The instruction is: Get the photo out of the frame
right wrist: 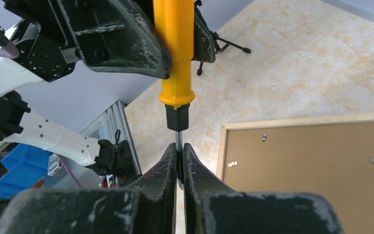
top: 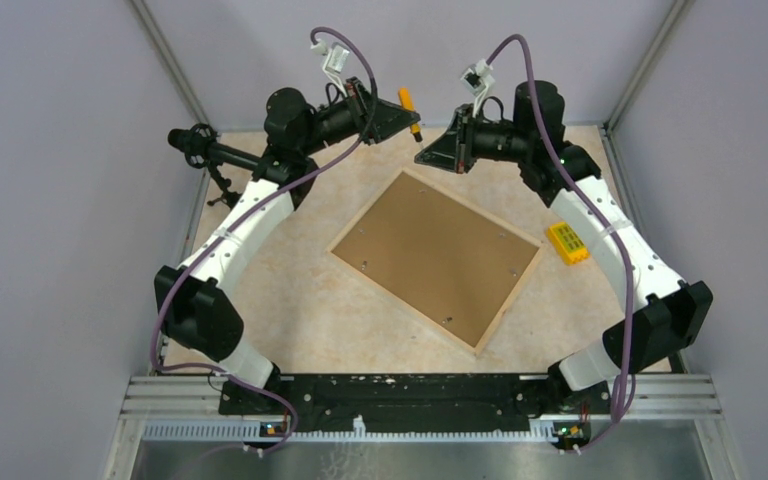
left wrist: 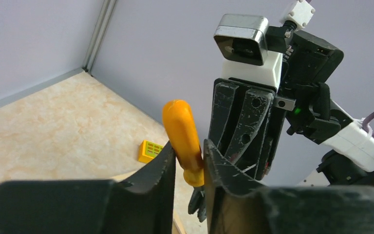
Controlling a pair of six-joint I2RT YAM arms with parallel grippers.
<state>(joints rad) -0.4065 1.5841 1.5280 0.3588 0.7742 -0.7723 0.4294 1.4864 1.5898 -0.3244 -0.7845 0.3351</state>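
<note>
The frame point(top: 435, 255) lies face down in the middle of the table, brown backing board up, pale wood edges and small metal tabs showing; it also shows in the right wrist view point(right wrist: 311, 165). The photo is hidden under the backing. Both grippers are raised above the frame's far corner and share an orange-handled screwdriver point(top: 407, 98). My left gripper point(left wrist: 189, 146) is shut on the orange handle point(left wrist: 182, 131). My right gripper point(right wrist: 179, 146) is shut on the thin metal shaft just below the handle point(right wrist: 175, 48).
A small yellow block point(top: 568, 242) lies on the table right of the frame, also in the left wrist view point(left wrist: 151, 151). A black stand with a camera point(top: 205, 150) sits at the far left. Grey walls close in the back and sides.
</note>
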